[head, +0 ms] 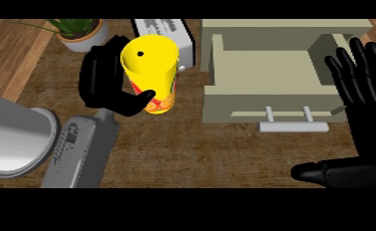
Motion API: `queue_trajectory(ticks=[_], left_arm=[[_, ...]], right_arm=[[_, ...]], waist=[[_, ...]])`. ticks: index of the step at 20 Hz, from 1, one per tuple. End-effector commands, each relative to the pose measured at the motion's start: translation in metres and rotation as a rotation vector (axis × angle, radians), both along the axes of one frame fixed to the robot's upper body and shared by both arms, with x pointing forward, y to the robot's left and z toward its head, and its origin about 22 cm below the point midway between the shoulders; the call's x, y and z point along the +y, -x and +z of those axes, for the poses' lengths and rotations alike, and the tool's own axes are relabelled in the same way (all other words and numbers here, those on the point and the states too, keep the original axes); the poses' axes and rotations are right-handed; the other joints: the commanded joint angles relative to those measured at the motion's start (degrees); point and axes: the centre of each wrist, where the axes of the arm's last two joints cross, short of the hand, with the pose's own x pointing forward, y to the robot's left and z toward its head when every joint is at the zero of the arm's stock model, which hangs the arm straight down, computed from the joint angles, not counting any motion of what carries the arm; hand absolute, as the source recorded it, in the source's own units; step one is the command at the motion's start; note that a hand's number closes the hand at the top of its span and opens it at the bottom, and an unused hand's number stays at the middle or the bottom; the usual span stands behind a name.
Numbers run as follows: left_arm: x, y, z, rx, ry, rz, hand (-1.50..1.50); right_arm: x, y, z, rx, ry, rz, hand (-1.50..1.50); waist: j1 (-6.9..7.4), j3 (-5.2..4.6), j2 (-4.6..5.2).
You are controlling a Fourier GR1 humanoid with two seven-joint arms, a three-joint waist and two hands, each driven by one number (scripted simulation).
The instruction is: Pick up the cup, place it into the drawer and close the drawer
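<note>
Right hand point(358, 120): at the view's right edge, fingers straight and spread, holding nothing, resting. In this view its fingertips sit over the drawer's right side.

Left hand point(109, 83): fingers and thumb curled round the cup point(150, 73), with the thumb across the printed lower part. Cup is upright, mouth up. The low wrap leaves the rim free for release. Cup looks lifted off the counter point(191, 150), but I can't confirm that.

Drawer point(272, 100): pulled open, right of the left fingers, handle point(291, 124) on its near edge. Its left wall is the edge to get over, and the bare counter between gives a path.

Beyond the fingers: white box point(172, 31) just behind the cup, potted plant point(77, 32) far-left. Little room to swing back.
</note>
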Motion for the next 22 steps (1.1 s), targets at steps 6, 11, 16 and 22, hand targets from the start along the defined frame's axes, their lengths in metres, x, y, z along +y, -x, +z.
queue_trajectory(ticks=[6, 11, 16, 22], left_arm=[[-0.042, -0.034, 0.065, -0.01, -0.064, 0.008, 1.5], [-0.066, -0.037, 0.084, -0.009, -0.114, -0.003, 1.5], [-0.099, -0.071, 0.086, 0.025, -0.142, 0.007, 1.5], [-0.124, -0.073, 0.095, 0.067, -0.191, 0.008, 1.5]], right_arm=[[0.009, 0.004, 0.005, -0.003, -0.008, -0.015, -1.5], [-0.004, -0.01, -0.025, 0.01, 0.003, -0.008, -1.5], [-0.008, -0.012, -0.01, 0.001, 0.002, 0.007, -1.5], [-0.01, -0.01, -0.017, 0.008, 0.02, -0.007, -1.5]], waist=[[-0.28, -0.03, 0.11], [-0.05, 0.0, 0.13], [-1.18, 0.0, 0.44], [-0.91, -0.01, 0.26]])
